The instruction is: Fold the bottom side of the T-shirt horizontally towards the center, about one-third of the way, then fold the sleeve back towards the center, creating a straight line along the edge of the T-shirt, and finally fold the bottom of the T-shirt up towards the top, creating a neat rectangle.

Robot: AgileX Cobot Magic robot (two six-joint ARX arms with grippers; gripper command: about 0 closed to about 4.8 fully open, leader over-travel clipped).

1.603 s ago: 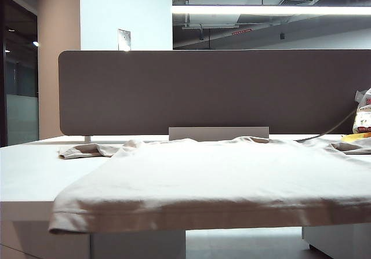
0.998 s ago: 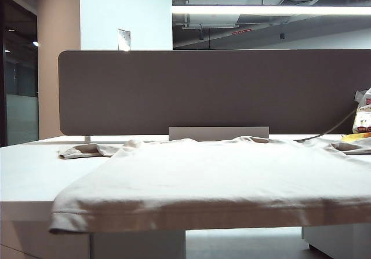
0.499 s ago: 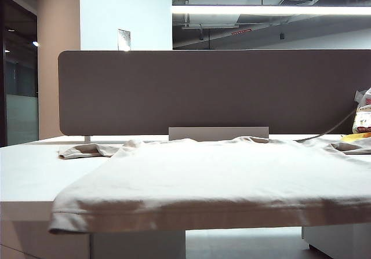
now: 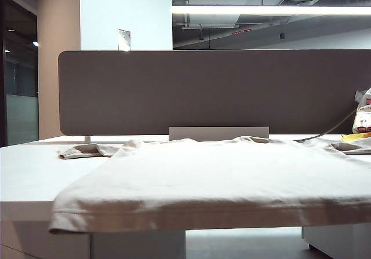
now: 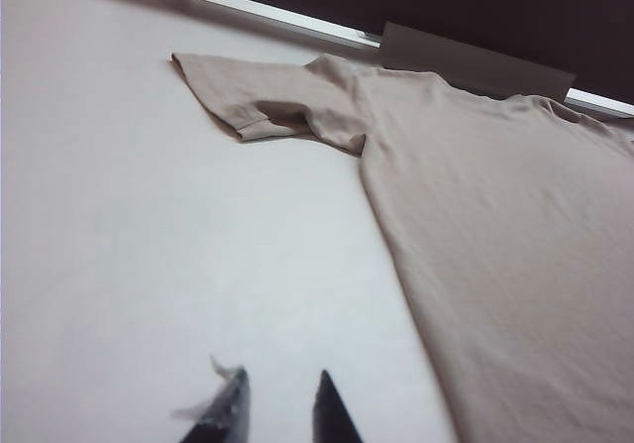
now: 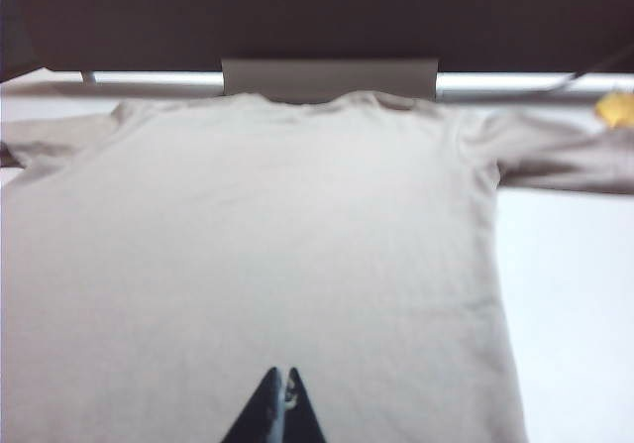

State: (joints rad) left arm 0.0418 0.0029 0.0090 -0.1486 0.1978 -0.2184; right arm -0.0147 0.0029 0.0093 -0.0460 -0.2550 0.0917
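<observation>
Across the white table (image 4: 26, 172) the T-shirt (image 4: 220, 175) lay spread flat, collar toward the dark partition (image 4: 214, 91), and the bottom of the T-shirt (image 4: 191, 217) hung over the near table edge. Beside the shirt's side seam, over bare table, the left gripper (image 5: 280, 408) hovered with its fingertips a little apart, holding nothing. Above the shirt's middle the right gripper (image 6: 279, 403) hung, tips pressed together and empty.

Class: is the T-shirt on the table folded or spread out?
Spread out: the T-shirt lies flat, both sleeves out sideways, hem overhanging the table's near edge.
</observation>
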